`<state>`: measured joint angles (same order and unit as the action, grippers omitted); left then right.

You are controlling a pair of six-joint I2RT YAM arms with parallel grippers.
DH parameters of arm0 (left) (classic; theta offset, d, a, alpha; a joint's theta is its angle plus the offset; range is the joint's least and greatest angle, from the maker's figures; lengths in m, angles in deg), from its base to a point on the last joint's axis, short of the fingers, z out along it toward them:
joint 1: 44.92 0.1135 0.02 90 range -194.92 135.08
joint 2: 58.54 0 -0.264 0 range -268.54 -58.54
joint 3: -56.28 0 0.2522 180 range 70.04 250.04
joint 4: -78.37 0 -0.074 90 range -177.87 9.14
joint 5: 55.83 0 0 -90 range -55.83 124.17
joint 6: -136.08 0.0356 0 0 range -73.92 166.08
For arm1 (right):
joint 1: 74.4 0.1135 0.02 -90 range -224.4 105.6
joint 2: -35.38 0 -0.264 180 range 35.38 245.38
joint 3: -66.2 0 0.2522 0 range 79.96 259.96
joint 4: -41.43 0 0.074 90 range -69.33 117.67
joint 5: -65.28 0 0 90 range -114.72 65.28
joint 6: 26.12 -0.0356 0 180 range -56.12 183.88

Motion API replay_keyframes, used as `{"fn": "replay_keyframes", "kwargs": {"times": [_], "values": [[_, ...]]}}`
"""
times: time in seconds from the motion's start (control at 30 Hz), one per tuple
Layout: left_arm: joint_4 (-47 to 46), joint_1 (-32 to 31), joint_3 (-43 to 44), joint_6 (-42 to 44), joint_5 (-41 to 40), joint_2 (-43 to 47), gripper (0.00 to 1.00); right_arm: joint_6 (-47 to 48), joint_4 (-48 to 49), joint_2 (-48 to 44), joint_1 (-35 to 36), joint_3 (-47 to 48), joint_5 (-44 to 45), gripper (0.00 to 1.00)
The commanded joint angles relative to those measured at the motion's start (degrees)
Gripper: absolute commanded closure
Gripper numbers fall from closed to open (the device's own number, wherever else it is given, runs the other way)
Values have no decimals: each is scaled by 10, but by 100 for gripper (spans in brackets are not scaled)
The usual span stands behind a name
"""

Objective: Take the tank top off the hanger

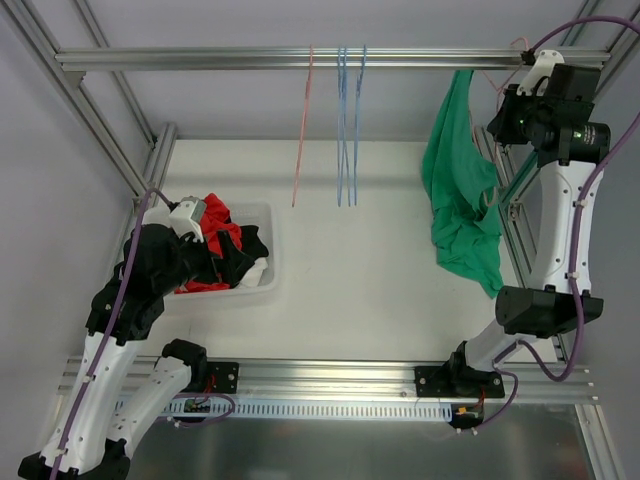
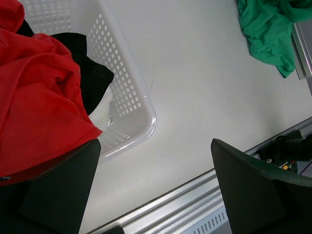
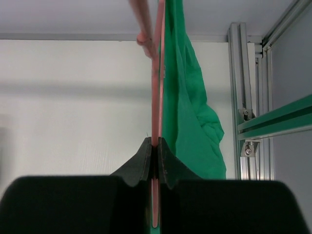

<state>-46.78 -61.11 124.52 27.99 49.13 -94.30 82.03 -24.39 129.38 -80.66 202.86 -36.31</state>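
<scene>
A green tank top (image 1: 460, 200) hangs at the back right on a pink hanger (image 3: 157, 87), its lower part drooping toward the table. It also shows in the right wrist view (image 3: 187, 112) and the left wrist view (image 2: 268, 29). My right gripper (image 1: 510, 115) is raised beside the garment's top; in its wrist view the gripper (image 3: 155, 146) is shut on the hanger's thin pink bar, with the green cloth just to its right. My left gripper (image 1: 190, 215) hovers over the basket, and in its wrist view it (image 2: 155, 156) is open and empty.
A white mesh basket (image 1: 262, 215) at the left holds red and black clothes (image 1: 215, 245). A bare pink hanger (image 1: 303, 130) and blue hangers (image 1: 348, 130) hang from the top rail (image 1: 200, 58). Aluminium frame posts (image 1: 520, 200) stand close to the right of the tank top.
</scene>
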Motion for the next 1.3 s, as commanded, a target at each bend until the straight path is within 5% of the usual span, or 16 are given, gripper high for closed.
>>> {"fn": "replay_keyframes", "kwargs": {"times": [0.0,0.27,0.7,1.0,1.27], "values": [[-8,-3,10,7,11,5,1,-30,84,-58,0,-2,-42,100],[-15,-4,27,6,63,0,1,-56,95,-104,0,-28,-91,100],[-163,-38,154,-8,169,-77,1,-80,93,-354,0,-336,-149,100],[-240,-344,363,70,-48,-280,1,-87,-89,-575,0,-391,-186,100],[-271,-402,558,161,-5,-503,1,-103,-217,-606,57,-264,-134,100]]}}
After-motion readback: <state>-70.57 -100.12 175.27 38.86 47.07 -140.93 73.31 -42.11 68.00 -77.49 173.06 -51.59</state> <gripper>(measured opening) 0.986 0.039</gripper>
